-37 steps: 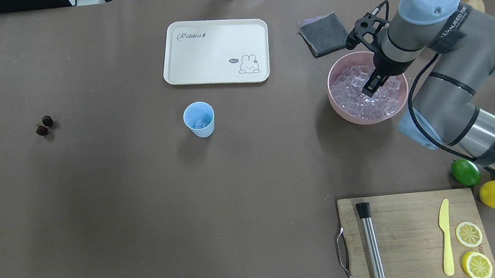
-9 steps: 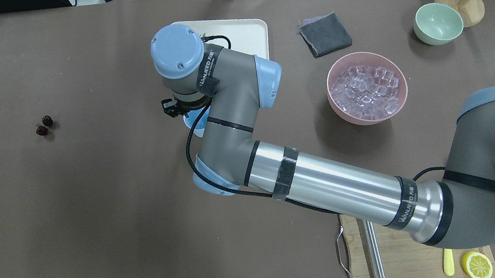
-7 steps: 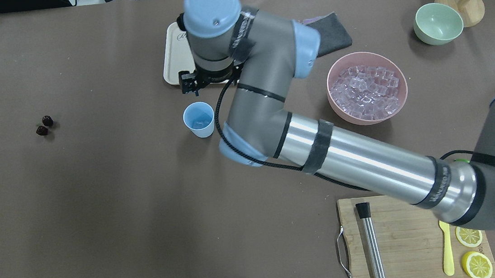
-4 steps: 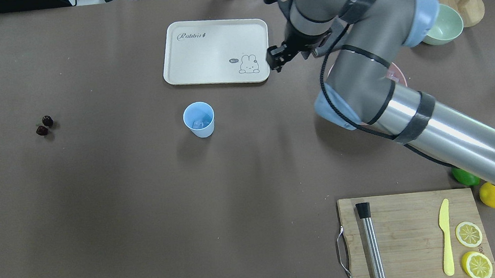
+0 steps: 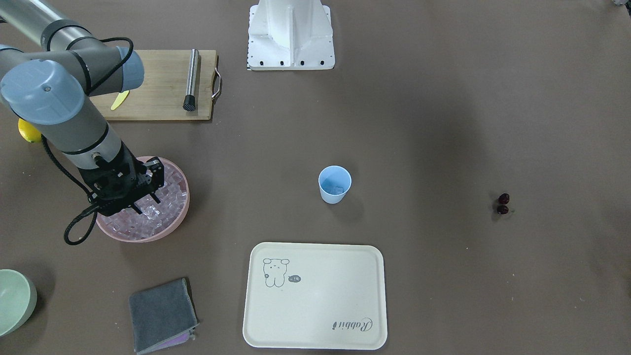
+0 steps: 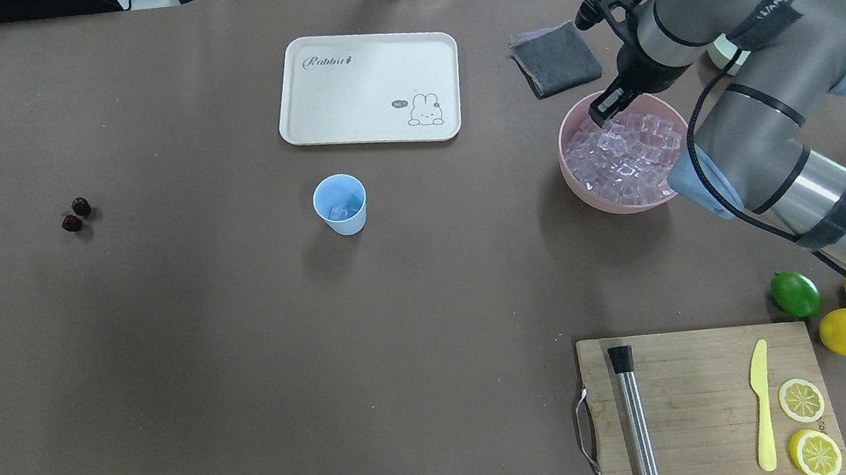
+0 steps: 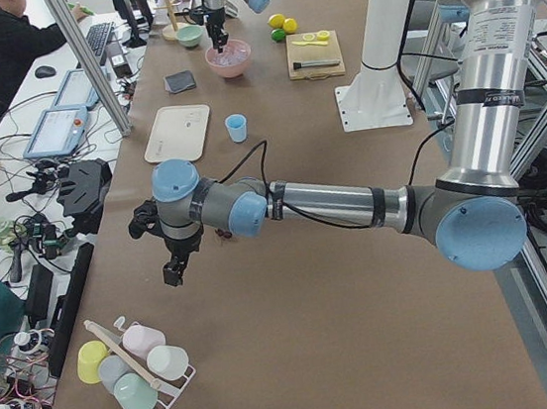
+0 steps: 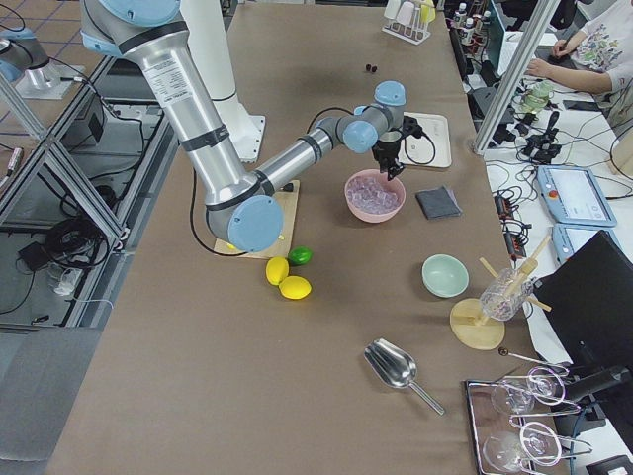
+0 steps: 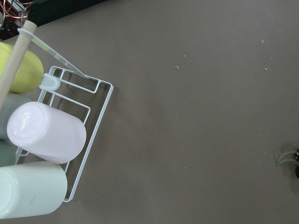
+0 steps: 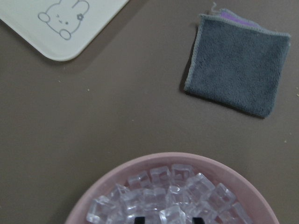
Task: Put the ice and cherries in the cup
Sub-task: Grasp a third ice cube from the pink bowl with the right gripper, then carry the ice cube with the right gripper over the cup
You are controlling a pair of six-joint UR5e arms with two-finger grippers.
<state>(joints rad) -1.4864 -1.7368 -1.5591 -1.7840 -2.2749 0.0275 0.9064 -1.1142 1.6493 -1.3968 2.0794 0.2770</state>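
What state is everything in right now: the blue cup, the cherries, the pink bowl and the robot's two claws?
cup: upright, some ice inside, no cherries.
cherries: lying on the table, far from the cup.
pink bowl: full of ice cubes.
right gripper: partly shut, over the ice cubes.
left gripper: cannot tell whether open or shut.

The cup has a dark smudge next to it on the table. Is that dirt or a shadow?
A shadow: in the overhead view a soft dark patch lies on the table beside the cup, and the pink bowl has one too; the front-facing view shows the same blurry-edged patch.
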